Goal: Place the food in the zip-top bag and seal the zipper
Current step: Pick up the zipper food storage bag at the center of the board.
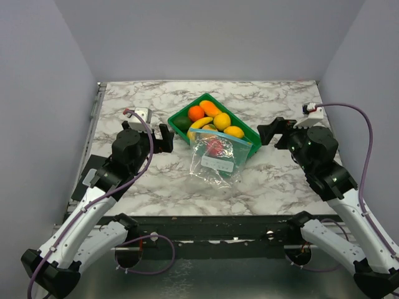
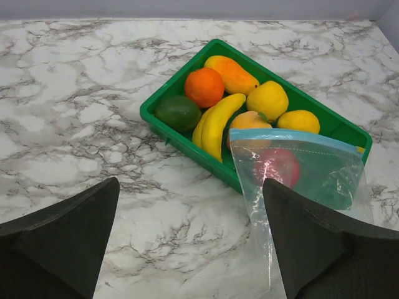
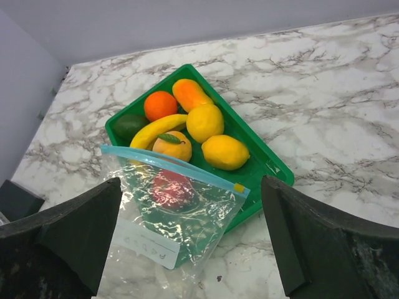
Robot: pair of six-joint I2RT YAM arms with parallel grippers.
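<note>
The food lies in a green tray (image 1: 181, 114): an orange (image 2: 204, 87), a banana (image 2: 215, 121), two lemons (image 2: 268, 99), a dark green piece (image 2: 177, 112). The clear zip-top bag (image 1: 215, 161) leans over the tray's near edge. Its light blue zipper (image 3: 174, 163) runs along the top. A red piece (image 3: 171, 187) shows through the plastic; I cannot tell whether it is inside the bag or behind it. My left gripper (image 1: 164, 138) hovers open just left of the tray. My right gripper (image 1: 268, 132) hovers open just right of it. Neither holds anything.
Grey walls close the marble table (image 1: 149, 180) on the left, back and right. A dark rail (image 1: 206, 221) runs along the near edge by the arm bases. Purple cables loop off both wrists.
</note>
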